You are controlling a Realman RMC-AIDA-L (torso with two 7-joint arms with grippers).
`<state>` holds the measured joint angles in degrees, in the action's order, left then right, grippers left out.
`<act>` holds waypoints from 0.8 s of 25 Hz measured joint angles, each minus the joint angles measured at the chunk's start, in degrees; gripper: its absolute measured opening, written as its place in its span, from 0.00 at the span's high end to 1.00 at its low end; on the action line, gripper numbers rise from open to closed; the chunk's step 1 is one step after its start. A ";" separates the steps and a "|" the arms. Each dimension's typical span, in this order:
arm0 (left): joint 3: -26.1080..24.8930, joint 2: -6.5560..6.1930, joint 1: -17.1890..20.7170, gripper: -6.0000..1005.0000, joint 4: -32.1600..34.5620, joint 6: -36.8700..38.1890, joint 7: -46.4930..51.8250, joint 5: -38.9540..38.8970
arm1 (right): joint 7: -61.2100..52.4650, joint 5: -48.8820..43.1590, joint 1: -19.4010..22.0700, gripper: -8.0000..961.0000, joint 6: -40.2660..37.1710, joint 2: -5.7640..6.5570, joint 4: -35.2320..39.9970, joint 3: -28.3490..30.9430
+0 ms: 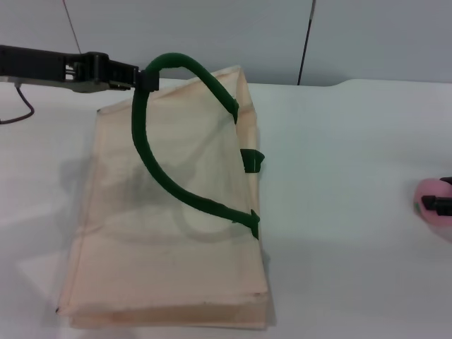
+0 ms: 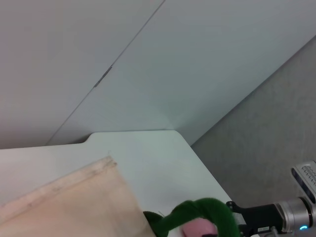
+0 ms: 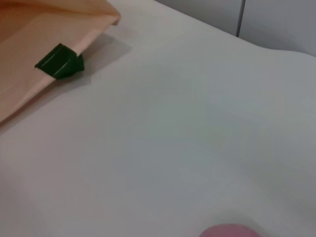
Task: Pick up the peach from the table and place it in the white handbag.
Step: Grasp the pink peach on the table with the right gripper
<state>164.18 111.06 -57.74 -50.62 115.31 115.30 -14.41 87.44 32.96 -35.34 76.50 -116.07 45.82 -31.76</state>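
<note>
Left hand (image 1: 141, 76) grips the bag's (image 1: 169, 233) green handle (image 1: 159, 169); my right hand (image 1: 441, 205) closes on the peach (image 1: 427, 198), well right of the bag on the table (image 1: 339, 155). Lift high, keep the mouth open.

L arm (image 1: 42, 63): long, slim, black link w/ a grey-silver section near the wrist. L tool (image 1: 145, 78): black, boxy, blunt tip. Thin dark cable (image 1: 21, 106) loops below the arm near the frame edge. R tool (image 1: 439, 203): only small black finger parts visible at the frame edge. In the left wrist view, R arm (image 2: 291, 212) shows a black tool body, silver-grey cylindrical wrist, small blue light, and a white label w/ tiny print, unreadable.
</note>
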 joint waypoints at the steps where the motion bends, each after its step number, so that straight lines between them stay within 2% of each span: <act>1: 0.00 0.00 0.00 0.86 0.00 0.00 0.00 0.00 | 0.00 0.00 -0.01 0.40 0.00 0.02 -0.03 -0.01; 11: 0.00 -0.05 0.00 0.85 0.00 0.00 0.08 0.00 | 0.12 0.26 -0.05 0.49 0.19 0.07 0.19 0.25; 20: 0.00 -0.39 -0.02 0.84 0.22 0.00 0.19 0.00 | 0.56 2.47 0.11 0.50 0.55 0.14 0.84 0.52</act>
<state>164.18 110.67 -57.76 -50.40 115.31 115.49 -14.41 88.00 35.43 -35.23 77.05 -115.93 46.66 -31.24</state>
